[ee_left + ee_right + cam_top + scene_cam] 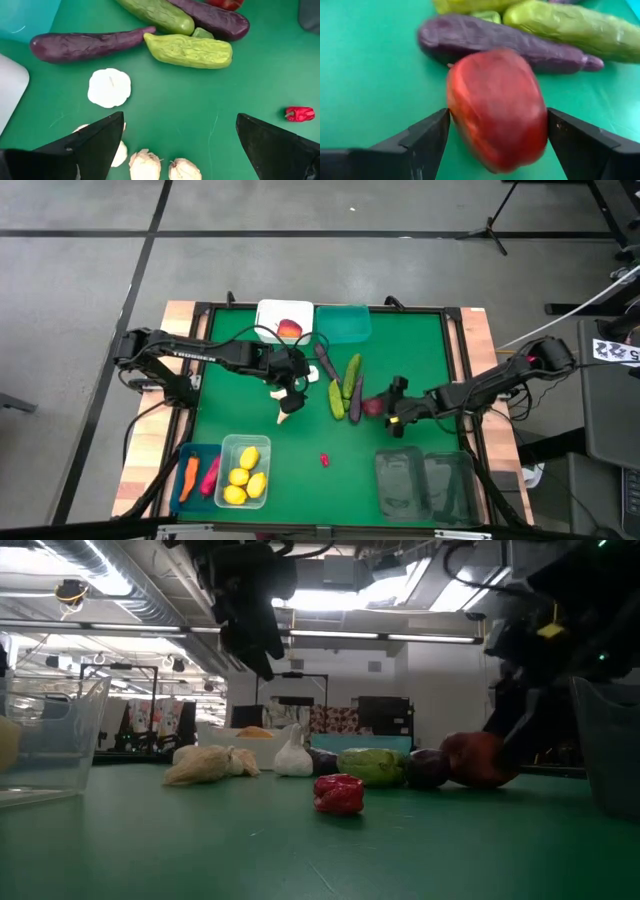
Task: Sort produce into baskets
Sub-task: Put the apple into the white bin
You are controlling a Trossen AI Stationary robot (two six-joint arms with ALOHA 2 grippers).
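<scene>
My left gripper point(290, 383) point(180, 117) hangs open above several white garlic bulbs point(287, 406) point(109, 87) that lie on the green table, and touches none of them. My right gripper point(393, 410) point(497, 120) is open and low, one finger on each side of a red apple point(373, 407) point(495, 107) that rests on the table. Beside the apple lie green cucumbers point(352, 375) point(189, 50) and purple eggplants point(325, 360) point(495, 37). A red chilli point(324, 460) point(338, 793) lies alone toward the near edge. My right gripper comes at the red apple slanting down from the table's right side. Its fingers point(427, 137) stand close against the apple's two sides point(455, 100). I cannot tell whether they touch it. The apple sits on the table.
At the far edge stand a white basket point(270, 315) holding a red apple and a teal basket point(345, 325). At the near left are a blue basket point(184, 452) with a carrot and a chilli and a clear basket point(245, 442) of lemons. Two dark baskets point(425, 480) stand near right.
</scene>
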